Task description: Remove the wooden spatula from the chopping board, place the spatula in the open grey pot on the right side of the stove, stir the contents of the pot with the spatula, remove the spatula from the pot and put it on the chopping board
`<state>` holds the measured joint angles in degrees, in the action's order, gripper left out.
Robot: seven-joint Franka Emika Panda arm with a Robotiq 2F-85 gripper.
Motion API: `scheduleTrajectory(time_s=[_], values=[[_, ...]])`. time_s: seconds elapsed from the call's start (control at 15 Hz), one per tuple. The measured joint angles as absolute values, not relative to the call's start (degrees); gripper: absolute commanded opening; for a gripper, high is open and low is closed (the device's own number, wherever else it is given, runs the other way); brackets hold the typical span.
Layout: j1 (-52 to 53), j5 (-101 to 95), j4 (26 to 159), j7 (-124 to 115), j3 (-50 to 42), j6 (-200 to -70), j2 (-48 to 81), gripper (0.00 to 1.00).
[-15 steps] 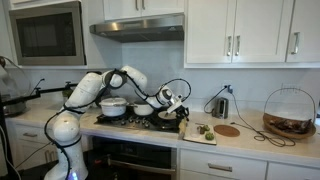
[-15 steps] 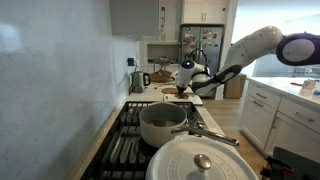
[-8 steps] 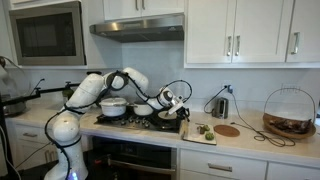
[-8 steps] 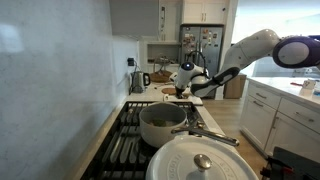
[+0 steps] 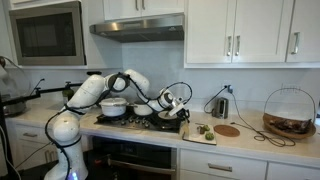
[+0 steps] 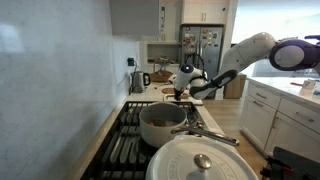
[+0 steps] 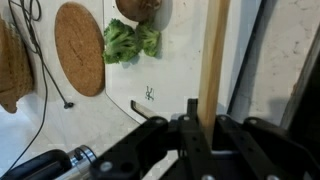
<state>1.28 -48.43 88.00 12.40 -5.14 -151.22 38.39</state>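
Observation:
In the wrist view my gripper [image 7: 205, 126] is shut on the handle of the wooden spatula [image 7: 212, 55], which runs straight up out of the jaws. Its blade is out of frame. Behind it lies the white chopping board [image 7: 172, 72] with broccoli [image 7: 130, 41] on it. In both exterior views the gripper [image 5: 173, 102] [image 6: 186, 88] hangs over the right end of the stove, next to the chopping board [image 5: 206, 134]. The small grey pot [image 5: 143, 109] sits just left of the gripper. Whether the spatula reaches into the pot cannot be made out.
A larger pale pot [image 5: 113, 106] [image 6: 162, 124] stands on the stove, with a lidded pot [image 6: 204, 161] nearest one exterior camera. A round cork trivet [image 7: 78, 48] [image 5: 228, 130], cables, a kettle [image 5: 221, 106] and a wire basket [image 5: 289, 112] share the counter. The black stove edge [image 7: 250, 60] borders the board.
The arm's elbow has shifted a little, and the gripper has barely moved. The spatula stays gripped throughout.

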Motion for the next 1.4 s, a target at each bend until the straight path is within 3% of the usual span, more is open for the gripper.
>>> scheduleTrajectory(time_s=[0.53,0.6,0.73,1.27,1.4], values=[[2.1,-53.9,86.0,10.7,-7.6,-154.3,40.4,0.02],[2.1,-54.1,86.0,10.7,-7.6,-154.5,40.5,0.32],[2.0,-54.1,86.0,10.7,-7.5,-154.6,40.8,0.39],[0.9,-47.9,85.8,11.9,-4.1,-155.1,39.5,0.99],[0.1,-42.9,85.8,15.3,-0.7,-155.2,38.3,1.00]])
